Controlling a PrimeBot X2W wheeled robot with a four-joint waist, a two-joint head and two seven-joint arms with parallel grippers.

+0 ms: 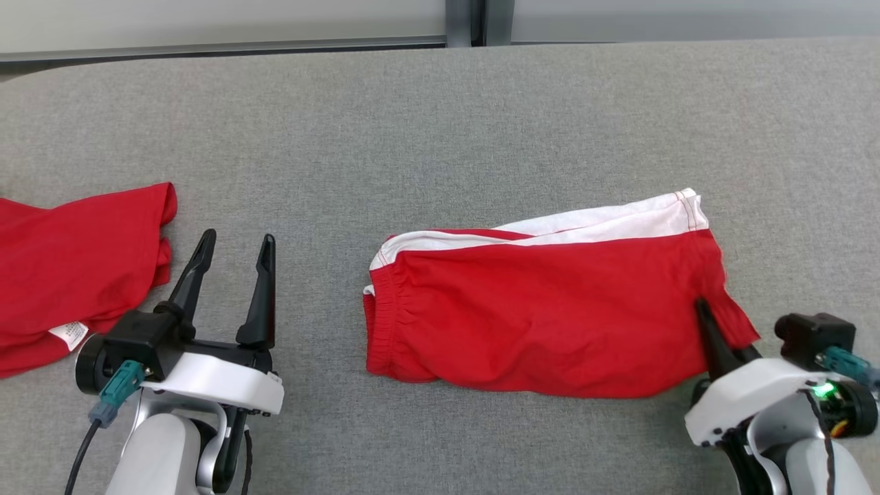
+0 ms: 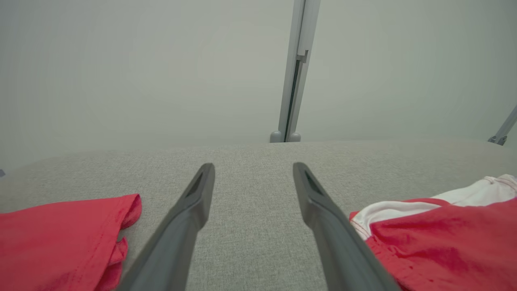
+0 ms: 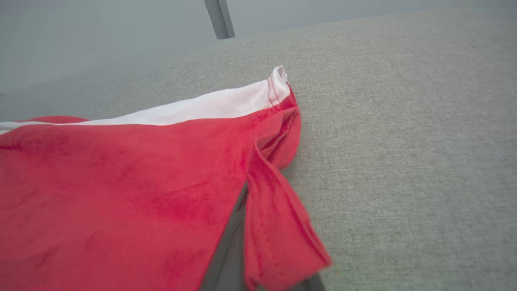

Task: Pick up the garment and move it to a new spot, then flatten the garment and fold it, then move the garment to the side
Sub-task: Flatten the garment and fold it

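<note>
The garment [image 1: 543, 309] is a pair of red shorts with a white band along its far side, lying folded on the grey cloth table [image 1: 440, 124], right of centre. My right gripper [image 1: 702, 308] is shut on the garment's near right corner. In the right wrist view the red cloth [image 3: 121, 182] drapes over one dark finger [image 3: 228, 250], and the other lies on top of the cloth. My left gripper [image 1: 238, 237] stands open over bare table to the left of the shorts, with nothing between its fingers [image 2: 190, 210]. The shorts' waistband end [image 2: 444, 238] lies to its right.
A second red cloth [image 1: 69, 268] with a white label lies at the table's left edge, close to my left gripper, and also shows in the left wrist view [image 2: 60, 242]. A pale wall with a grey post [image 1: 464, 20] rises behind the table's far edge.
</note>
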